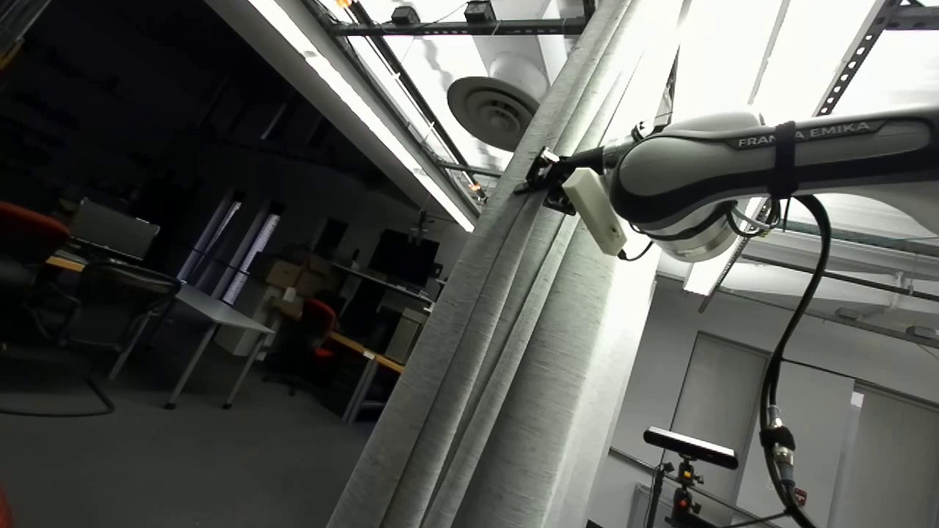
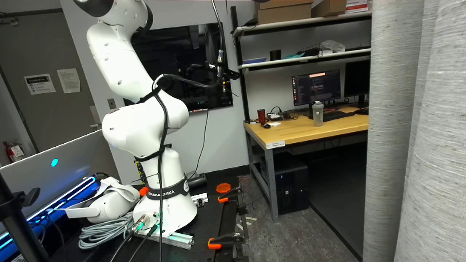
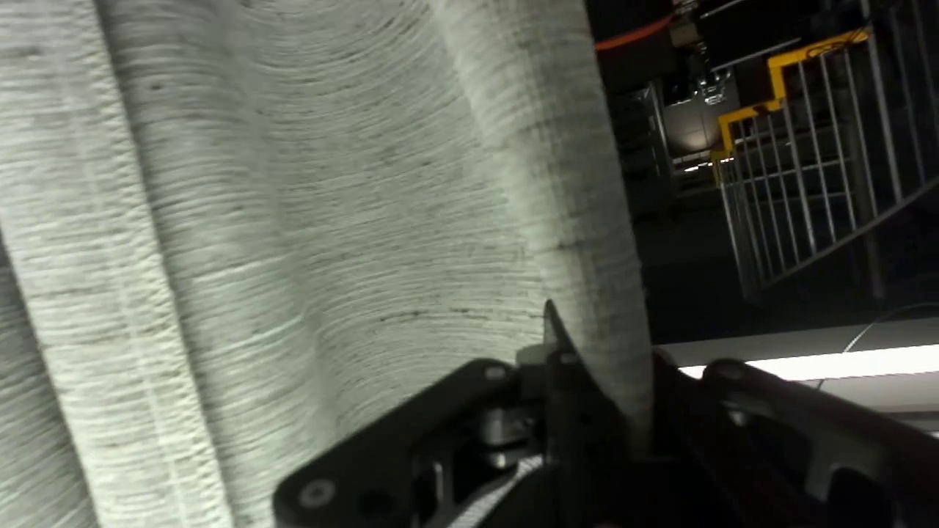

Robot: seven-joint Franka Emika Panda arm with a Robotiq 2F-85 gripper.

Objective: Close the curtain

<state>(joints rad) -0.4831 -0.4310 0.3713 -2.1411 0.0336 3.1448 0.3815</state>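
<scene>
- From where I stand, the step in hand looks like the grip itself: the gripper (image 3: 615, 389) appears to pinch one rolled fold (image 3: 583, 220) of the curtain (image 1: 506, 352), its jaws drawn in close on both sides.
- Next, I judge, comes a steady sideways haul without loosening; my guess is towards nine o'clock in an exterior view, across the dark floor (image 1: 220, 462), though I can't be sure which way closes it.
- Too quick a tug could let the cloth slip.
- In that view the curtain runs past the gripper from one o'clock down to seven, with the arm (image 1: 741, 169) over at three.
- In the wrist view the fold rises from between the fingers (image 3: 565, 403) towards half past eleven; a stitched hem (image 3: 125, 293) lies between nine and ten.
</scene>
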